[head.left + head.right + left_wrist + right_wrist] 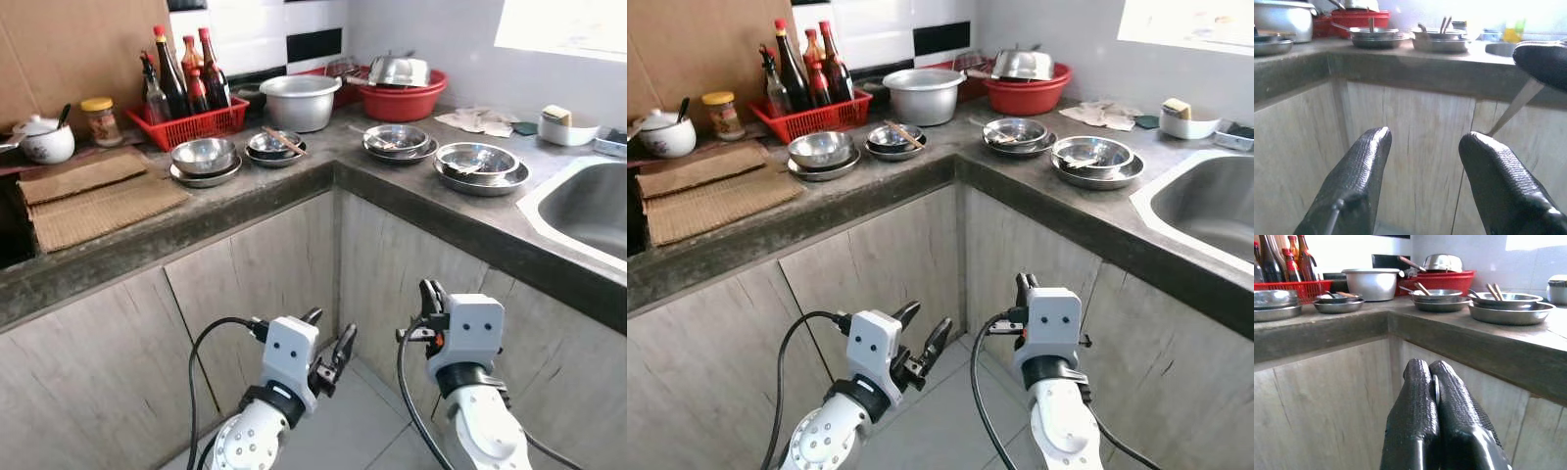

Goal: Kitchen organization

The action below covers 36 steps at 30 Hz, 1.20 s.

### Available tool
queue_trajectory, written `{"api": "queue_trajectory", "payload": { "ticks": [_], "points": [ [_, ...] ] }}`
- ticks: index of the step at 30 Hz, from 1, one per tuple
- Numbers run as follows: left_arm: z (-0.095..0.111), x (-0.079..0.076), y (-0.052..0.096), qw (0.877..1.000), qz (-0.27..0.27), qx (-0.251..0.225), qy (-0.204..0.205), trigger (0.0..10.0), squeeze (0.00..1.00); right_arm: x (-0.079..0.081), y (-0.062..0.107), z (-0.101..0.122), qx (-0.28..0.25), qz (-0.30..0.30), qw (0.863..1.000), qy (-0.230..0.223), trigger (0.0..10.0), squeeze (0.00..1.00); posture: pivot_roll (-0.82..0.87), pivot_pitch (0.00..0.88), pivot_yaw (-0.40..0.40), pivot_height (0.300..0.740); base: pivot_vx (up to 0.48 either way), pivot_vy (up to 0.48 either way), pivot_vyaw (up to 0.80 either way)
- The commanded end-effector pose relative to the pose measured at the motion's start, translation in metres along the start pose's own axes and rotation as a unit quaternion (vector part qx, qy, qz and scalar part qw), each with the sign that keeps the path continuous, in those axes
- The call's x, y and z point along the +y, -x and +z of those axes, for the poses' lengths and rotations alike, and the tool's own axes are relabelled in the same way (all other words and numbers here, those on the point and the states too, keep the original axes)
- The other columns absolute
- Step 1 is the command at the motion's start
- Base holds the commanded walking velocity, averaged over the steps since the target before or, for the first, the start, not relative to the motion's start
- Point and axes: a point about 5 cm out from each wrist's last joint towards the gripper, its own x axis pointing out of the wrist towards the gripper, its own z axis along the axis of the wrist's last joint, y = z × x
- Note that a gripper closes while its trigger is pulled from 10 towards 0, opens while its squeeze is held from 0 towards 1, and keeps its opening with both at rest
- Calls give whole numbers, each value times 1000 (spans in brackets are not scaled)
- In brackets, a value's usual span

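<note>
Four steel bowls on steel plates stand along the L-shaped stone counter (245, 201): one at the left (203, 157), one holding chopsticks (275, 146), one past the corner (396, 140), and one near the sink (477, 164). Both grippers hang low in front of the cabinet doors, well below the counter. My left gripper (331, 325) is open with nothing between its fingers (1359, 166). My right gripper (428, 294) is shut on a thin metal utensil, its fingers (1418, 382) pressed together and pointing up towards the counter's corner.
A red basket of sauce bottles (188, 116), a large metal pot (300, 101) and a red basin with a steel lid (402, 96) line the back wall. Woven mats (93, 196) and a white pot (44, 142) lie at the left. A sink (588, 206) is at the right.
</note>
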Motion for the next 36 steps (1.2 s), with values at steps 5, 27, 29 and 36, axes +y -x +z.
{"api": "queue_trajectory", "payload": {
  "ticks": [5,27,29,36],
  "points": [
    [1,3,1,1000,-2,2,-3,10000,0,4,-2,4,-9,3,1000,-1,10000,0,3,0,12,740,0,405,-800],
    [-1,2,0,1000,-9,10,-13,10000,0,3,-2,5,-9,-7,1000,10,10000,0,-10,0,18,740,0,302,-800],
    [-1,2,-1,999,-10,13,-28,10000,0,4,-3,5,-11,-6,1000,12,10000,0,-6,0,16,740,0,0,-800],
    [-2,1,-1,999,-11,12,-38,10000,0,5,-6,10,-24,-5,1000,16,10000,0,-6,0,17,740,39,-294,-800]
  ]
}}
